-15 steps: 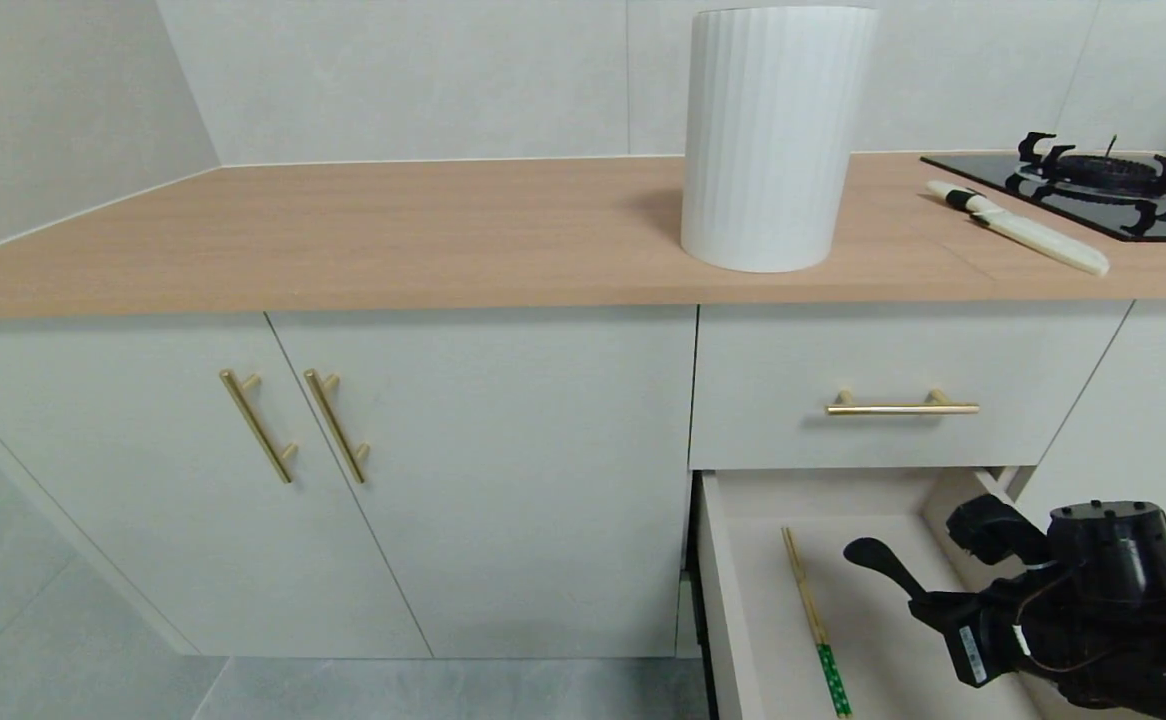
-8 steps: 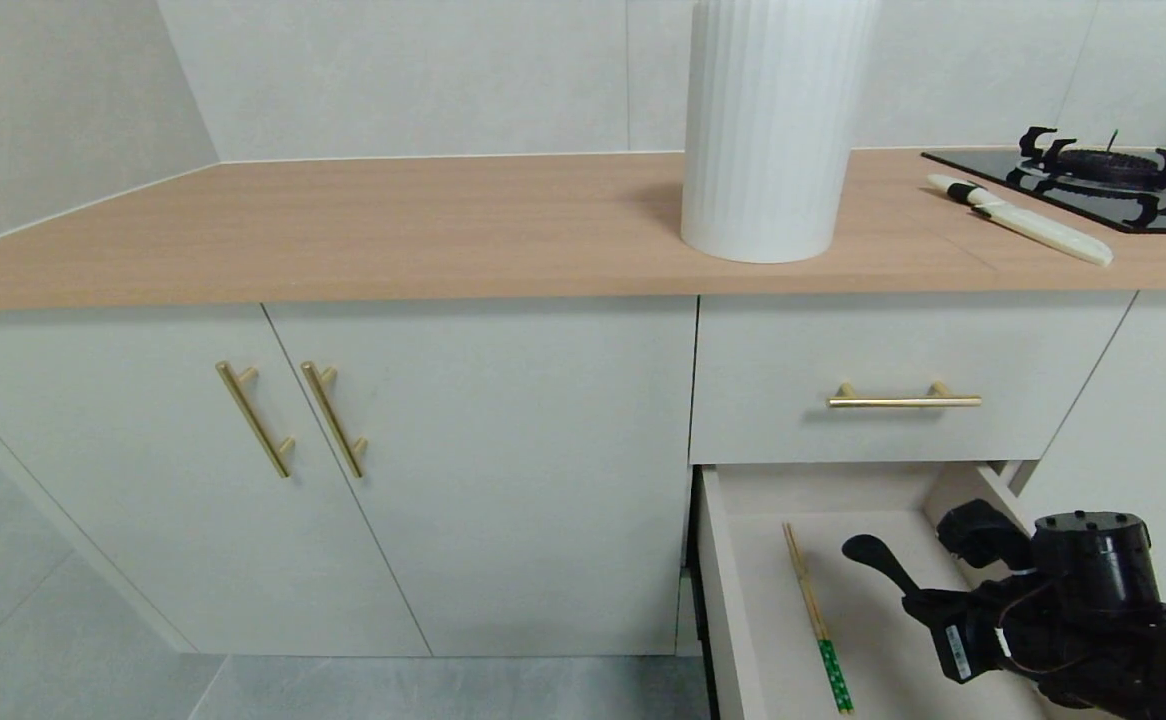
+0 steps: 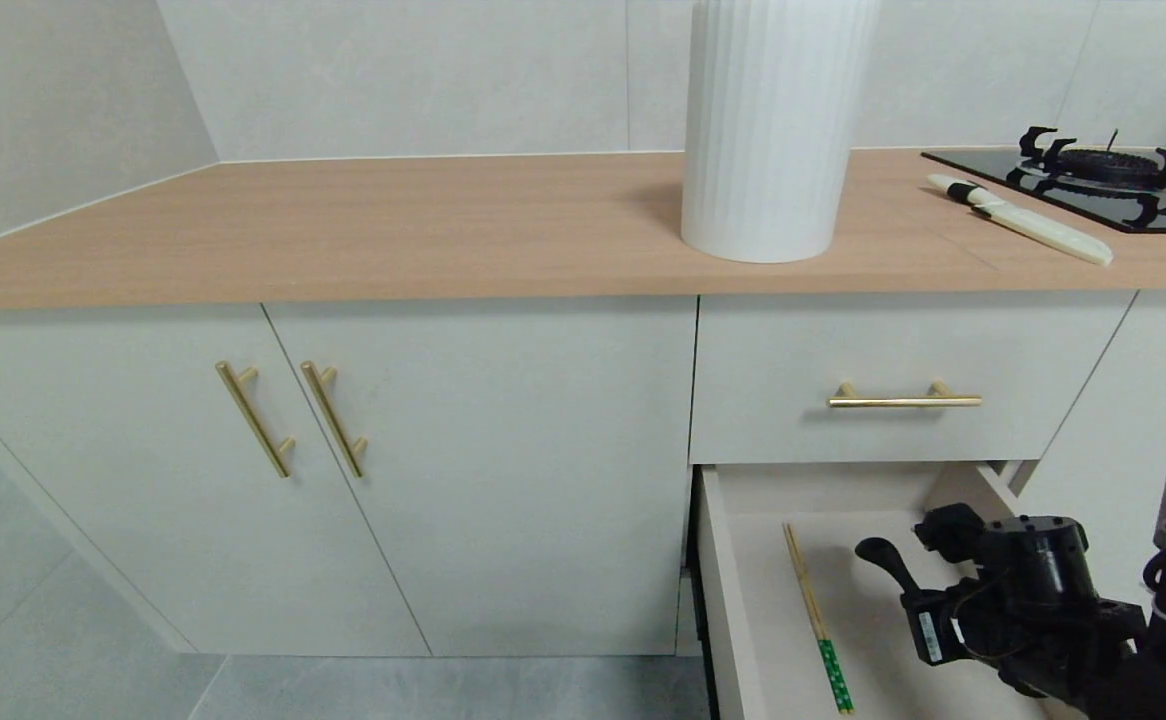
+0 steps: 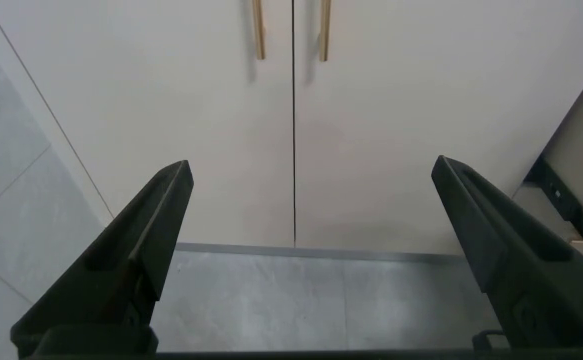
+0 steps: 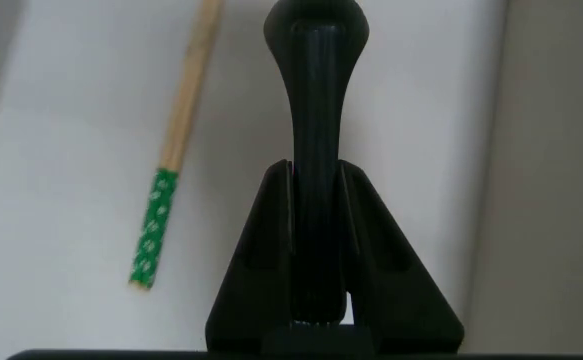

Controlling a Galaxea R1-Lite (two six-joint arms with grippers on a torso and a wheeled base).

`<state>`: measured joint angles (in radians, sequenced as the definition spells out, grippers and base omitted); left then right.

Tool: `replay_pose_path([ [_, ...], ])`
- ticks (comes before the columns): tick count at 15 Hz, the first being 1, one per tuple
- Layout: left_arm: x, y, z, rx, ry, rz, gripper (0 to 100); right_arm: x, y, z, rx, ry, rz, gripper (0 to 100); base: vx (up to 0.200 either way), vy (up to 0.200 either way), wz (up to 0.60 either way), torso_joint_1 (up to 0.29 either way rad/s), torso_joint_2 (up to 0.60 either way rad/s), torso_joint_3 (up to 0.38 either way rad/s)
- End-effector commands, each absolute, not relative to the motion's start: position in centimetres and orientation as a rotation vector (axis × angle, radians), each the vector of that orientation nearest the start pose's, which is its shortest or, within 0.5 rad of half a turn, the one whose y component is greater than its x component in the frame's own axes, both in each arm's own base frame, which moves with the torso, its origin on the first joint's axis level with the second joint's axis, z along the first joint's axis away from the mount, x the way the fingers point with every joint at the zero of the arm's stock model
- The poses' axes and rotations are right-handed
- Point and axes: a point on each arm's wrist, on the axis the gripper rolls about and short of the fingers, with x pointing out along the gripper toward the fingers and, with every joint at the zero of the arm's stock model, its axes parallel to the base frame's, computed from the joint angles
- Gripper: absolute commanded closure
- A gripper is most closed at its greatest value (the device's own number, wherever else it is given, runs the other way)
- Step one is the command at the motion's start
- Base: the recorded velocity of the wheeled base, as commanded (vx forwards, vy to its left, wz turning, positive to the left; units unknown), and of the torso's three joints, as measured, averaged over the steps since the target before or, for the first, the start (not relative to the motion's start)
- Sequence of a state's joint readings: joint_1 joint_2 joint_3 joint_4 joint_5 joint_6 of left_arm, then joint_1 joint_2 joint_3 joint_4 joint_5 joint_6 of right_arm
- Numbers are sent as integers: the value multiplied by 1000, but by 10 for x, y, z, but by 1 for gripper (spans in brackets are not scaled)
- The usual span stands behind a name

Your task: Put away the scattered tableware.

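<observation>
While my left claw (image 4: 311, 175) hangs wide open and empty, facing the double cabinet doors (image 3: 343, 480), a tall white ribbed canister (image 3: 763, 140) stands on the countertop (image 3: 393, 230). Below it, green-tipped chopsticks (image 3: 820, 630) lie flat in the open drawer (image 3: 721, 590). To their right my right claw (image 5: 316, 175) is clamped tight on a black utensil (image 3: 878, 560), held over the drawer floor. Farther right, a knife (image 3: 1018, 225) lies beside the stove (image 3: 1113, 180).

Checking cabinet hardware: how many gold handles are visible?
3: left door handle, right door handle, and drawer handle on the shut drawer above the open drawer. Others may be hidden.
</observation>
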<state>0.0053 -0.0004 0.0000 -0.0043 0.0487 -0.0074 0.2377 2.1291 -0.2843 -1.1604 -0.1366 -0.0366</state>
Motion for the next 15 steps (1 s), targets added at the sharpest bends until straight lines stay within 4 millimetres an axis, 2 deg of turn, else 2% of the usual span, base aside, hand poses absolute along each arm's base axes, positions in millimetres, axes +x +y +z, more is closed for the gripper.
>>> replay_pose_path([
  [1,-23,1,76,-8,-5,55,0,262,60,-22,-171,740,105,100,0,0,0,0,0,0],
  [8,-23,1,76,-8,-5,55,0,266,60,-40,-166,789,95,100,0,0,0,0,0,0],
  [14,-23,1,76,-8,-5,57,0,266,60,-44,-168,800,95,100,0,0,0,0,0,0],
  [15,-23,1,76,-8,-5,55,0,266,60,-44,-168,797,95,0,0,0,0,0,0,0],
])
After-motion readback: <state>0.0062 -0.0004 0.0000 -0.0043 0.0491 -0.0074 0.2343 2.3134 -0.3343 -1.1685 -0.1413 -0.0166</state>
